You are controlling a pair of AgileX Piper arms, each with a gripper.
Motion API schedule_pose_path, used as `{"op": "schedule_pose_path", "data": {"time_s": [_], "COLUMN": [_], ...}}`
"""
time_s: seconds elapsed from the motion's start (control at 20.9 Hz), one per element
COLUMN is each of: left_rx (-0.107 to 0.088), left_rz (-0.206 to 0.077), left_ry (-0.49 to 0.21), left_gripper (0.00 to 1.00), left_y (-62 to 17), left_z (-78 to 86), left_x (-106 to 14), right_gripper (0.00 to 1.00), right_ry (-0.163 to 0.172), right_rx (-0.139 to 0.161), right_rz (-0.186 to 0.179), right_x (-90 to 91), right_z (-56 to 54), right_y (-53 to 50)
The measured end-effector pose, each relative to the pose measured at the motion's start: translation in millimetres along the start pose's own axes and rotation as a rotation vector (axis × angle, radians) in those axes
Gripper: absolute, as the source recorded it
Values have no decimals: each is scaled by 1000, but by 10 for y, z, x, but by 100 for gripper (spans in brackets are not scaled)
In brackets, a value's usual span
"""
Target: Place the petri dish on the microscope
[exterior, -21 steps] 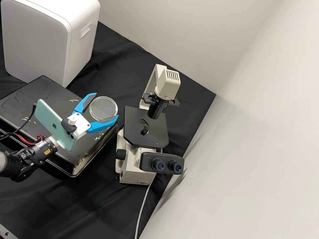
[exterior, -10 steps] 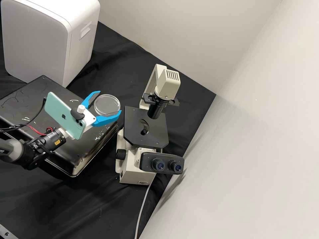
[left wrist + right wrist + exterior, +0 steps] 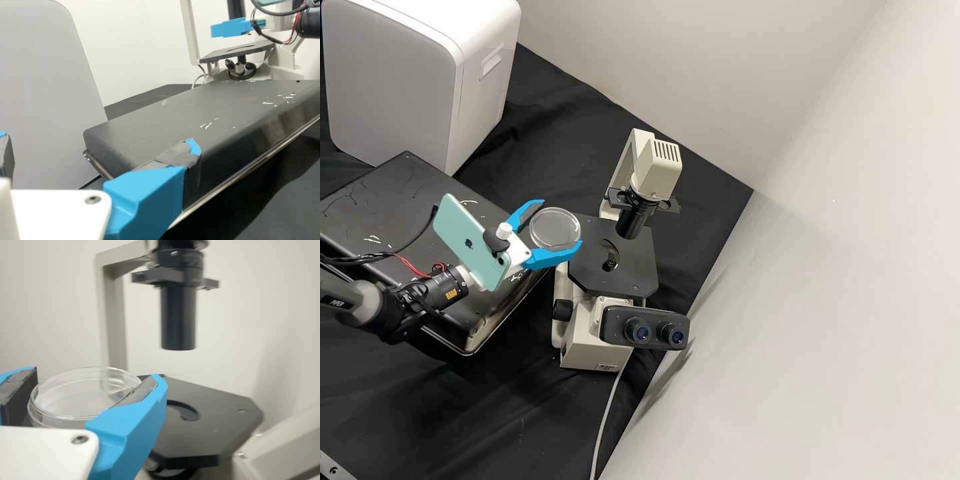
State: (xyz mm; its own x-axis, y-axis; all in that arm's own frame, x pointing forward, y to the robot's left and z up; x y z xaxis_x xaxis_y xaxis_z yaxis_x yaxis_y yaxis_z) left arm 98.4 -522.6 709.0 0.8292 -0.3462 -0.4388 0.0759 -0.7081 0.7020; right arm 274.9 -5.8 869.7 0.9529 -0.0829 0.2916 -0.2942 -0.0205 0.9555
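Right fingers [image 3: 135, 415] clasp the petri dish [image 3: 80, 390] by the stage [image 3: 215, 420], condenser [image 3: 177, 315] ahead; left fingers [image 3: 150, 195] seemingly spread.

Clear round plastic petri dish [image 3: 554, 227]: level, clamped in right gripper [image 3: 559, 225], at 10 o'clock of the black stage [image 3: 630, 263] of the cream microscope [image 3: 583, 337], which stands upright.

- The left gripper [image 3: 97, 145] sits low at a corner of a dark flat case [image 3: 225, 120], its blue fingers [image 3: 150, 200] set wide apart.
- White flecks dot the case's top, and a metal rim [image 3: 260, 162] runs along its side.
- A white appliance [image 3: 45, 90] stands just beside the case.
- Past the case's far edge stands the microscope [image 3: 189, 30], with a blue finger [image 3: 229, 27] of the other arm above its black stage [image 3: 240, 49].
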Motion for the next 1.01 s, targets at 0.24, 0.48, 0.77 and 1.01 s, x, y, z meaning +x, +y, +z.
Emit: {"op": "schedule_pose_path", "data": {"time_s": [0.24,0.48,0.77,1.01], "left_rx": [0,0,0,0], "left_rz": [0,0,0,0], "left_ry": [0,0,0,0], "left_gripper": [100,100,100,100], "left_y": [0,0,0,0], "left_z": [0,0,0,0], "left_x": [0,0,0,0], "right_gripper": [0,0,0,0], "right_ry": [-41,-72,-89,-129], "right_rx": [-7,-9,-13,-24], "right_rz": [25,19,2,-11], "right_x": [81,200,291,390], "right_z": [121,215,265,332], "right_y": [63,40,-6,-46]}}
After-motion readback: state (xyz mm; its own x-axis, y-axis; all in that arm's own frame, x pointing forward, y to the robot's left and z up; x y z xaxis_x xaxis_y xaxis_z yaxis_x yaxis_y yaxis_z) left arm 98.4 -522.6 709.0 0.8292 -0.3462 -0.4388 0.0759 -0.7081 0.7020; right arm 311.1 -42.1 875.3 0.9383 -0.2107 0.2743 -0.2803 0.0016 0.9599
